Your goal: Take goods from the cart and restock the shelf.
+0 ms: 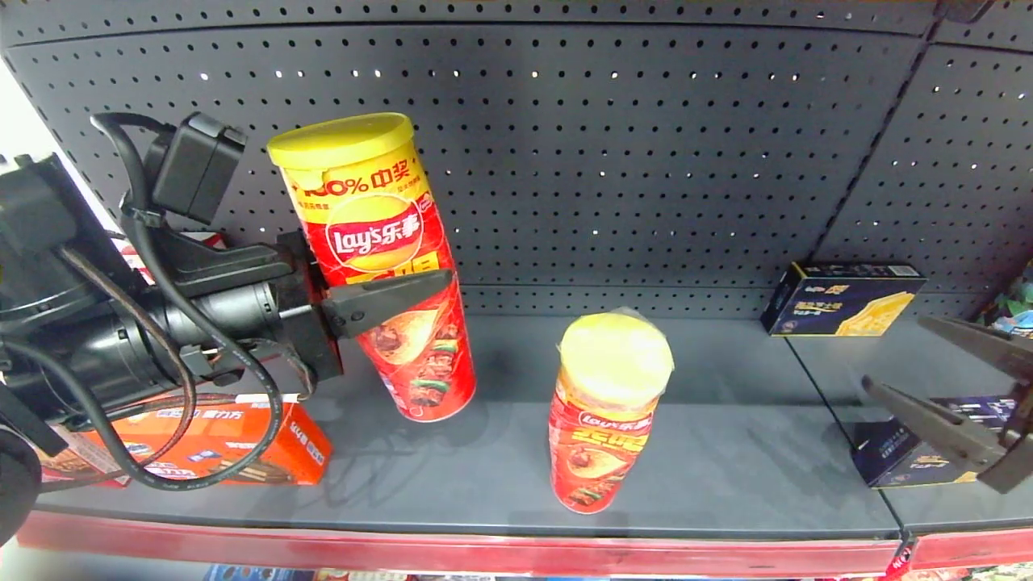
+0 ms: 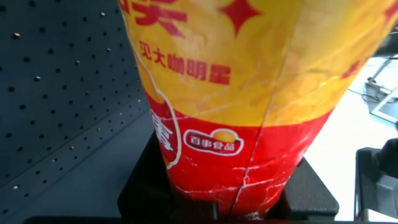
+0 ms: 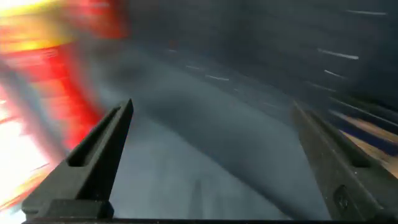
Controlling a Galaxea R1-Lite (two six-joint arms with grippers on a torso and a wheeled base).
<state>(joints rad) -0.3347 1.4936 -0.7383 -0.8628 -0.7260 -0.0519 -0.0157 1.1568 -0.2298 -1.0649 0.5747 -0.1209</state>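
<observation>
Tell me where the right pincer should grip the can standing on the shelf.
Grip the standing can around its red middle, coming from the right, where the open right pincer faces bare shelf. It is upright and round, so a level side pinch probably suits.

Left of the standing can [image 1: 611, 411], the held can [image 1: 379, 266] hid the far finger of the left gripper [image 1: 434, 273], and the arm covered much of an orange box [image 1: 307, 452]. Right of the standing can, the picture's edge cut off the right gripper [image 1: 896, 351], which hid part of a dark blue box [image 1: 896, 464]. A red and yellow shape [image 3: 50, 81] was too smeared to identify.
</observation>
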